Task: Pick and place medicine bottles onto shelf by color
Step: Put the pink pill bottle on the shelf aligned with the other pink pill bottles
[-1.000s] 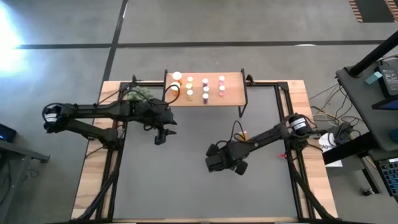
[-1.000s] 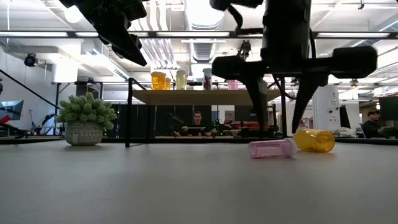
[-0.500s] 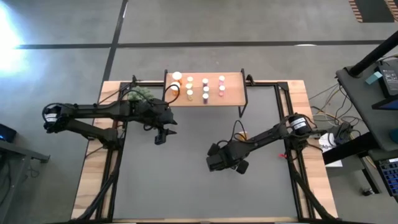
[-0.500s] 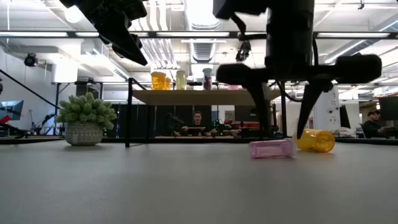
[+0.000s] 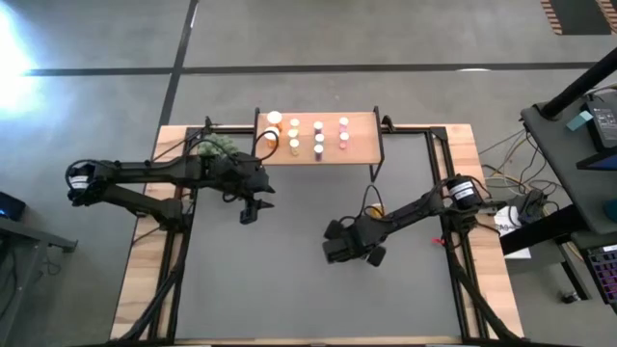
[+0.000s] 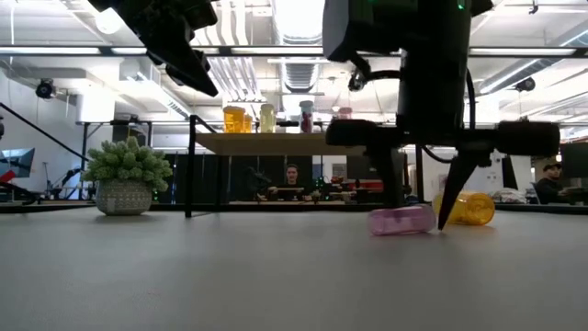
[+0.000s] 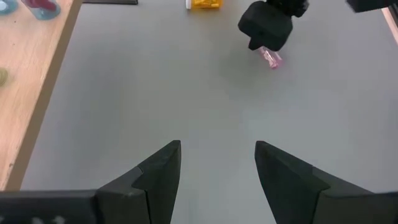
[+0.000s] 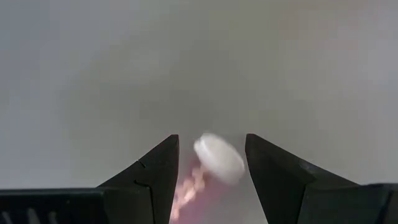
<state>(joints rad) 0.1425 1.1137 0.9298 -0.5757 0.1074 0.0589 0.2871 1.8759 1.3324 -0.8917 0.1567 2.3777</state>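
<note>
My right jaws (image 6: 418,221) hang spread directly over the pink bottle (image 6: 401,219), which lies on its side on the grey table (image 5: 289,280), its white cap (image 8: 219,158) showing between my two fingers and its body running back under my wrist. In the low view one fingertip stands just behind the bottle and the other just beside its end, both close to the table, so I judge the bottle's long axis runs roughly across the gap and the closing will catch it near the cap; it may roll if I pinch off-centre. The amber bottle (image 6: 466,208) lies just beyond, on the side away from my left arm, near enough to be nudged. My left jaws (image 5: 250,212) wait open, raised, near the shelf (image 5: 362,145), well apart from the pink bottle, so the right arm is plainly the nearer one. The shelf already carries upright bottles in rows, with a potted plant (image 6: 126,179) beside it. The table is flat and smooth, with bare room all round the jaws.
</note>
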